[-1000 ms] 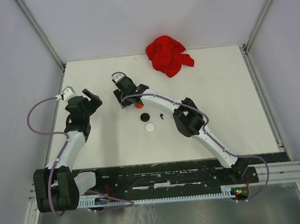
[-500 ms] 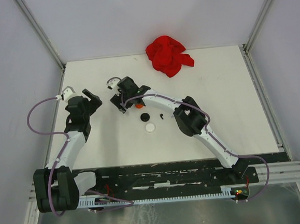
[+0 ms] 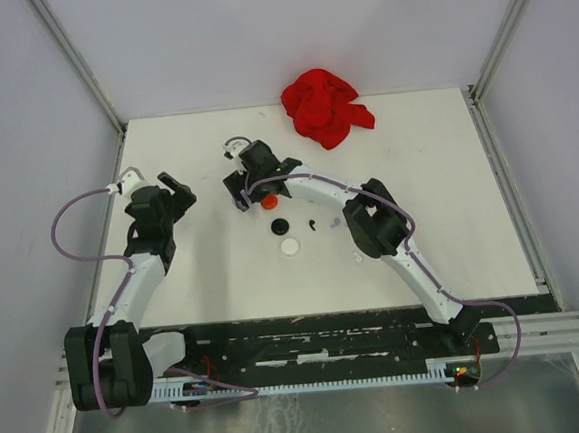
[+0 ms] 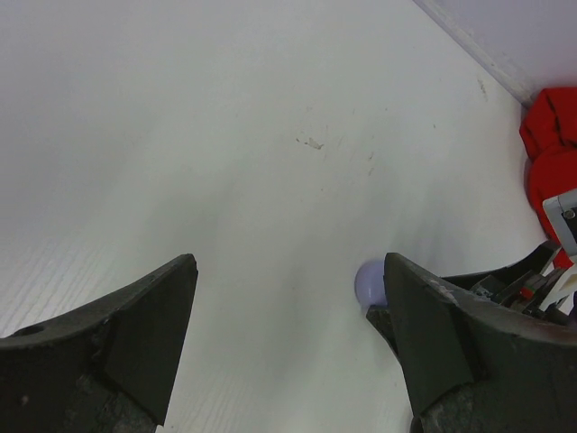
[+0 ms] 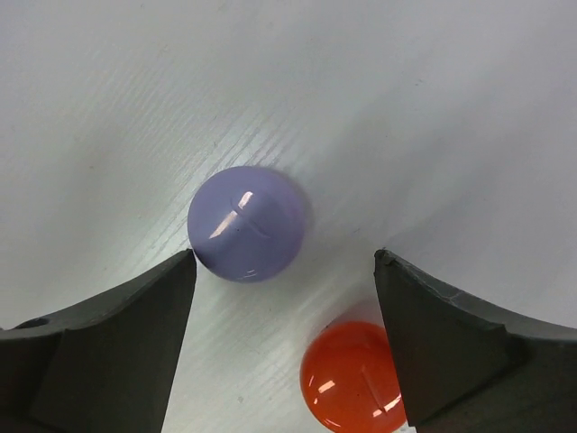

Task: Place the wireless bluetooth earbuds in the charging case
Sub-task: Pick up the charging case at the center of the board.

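In the right wrist view a round lilac charging case [image 5: 246, 224] and a round red-orange case [image 5: 353, 390] lie shut on the white table. My right gripper [image 5: 284, 271] hovers over them, open, with the lilac case just off its left finger and nothing held. In the top view the red case [image 3: 268, 202] shows beside the right gripper [image 3: 237, 187]; the lilac case is hidden under it. A tiny black earbud [image 3: 313, 225] lies right of a black case [image 3: 280, 225] and a white case [image 3: 290, 246]. My left gripper [image 3: 174, 193] stands open and empty to the left, and its wrist view catches the lilac case [image 4: 370, 283].
A crumpled red cloth [image 3: 325, 106] lies at the table's far edge, also seen as red cloth [image 4: 552, 153] in the left wrist view. The right arm's elbow [image 3: 375, 225] hangs over the table's middle right. Grey walls close in the table's sides.
The right wrist swung a little left, then back right and farther from me, and its elbow shifted right. The left arm has not moved.
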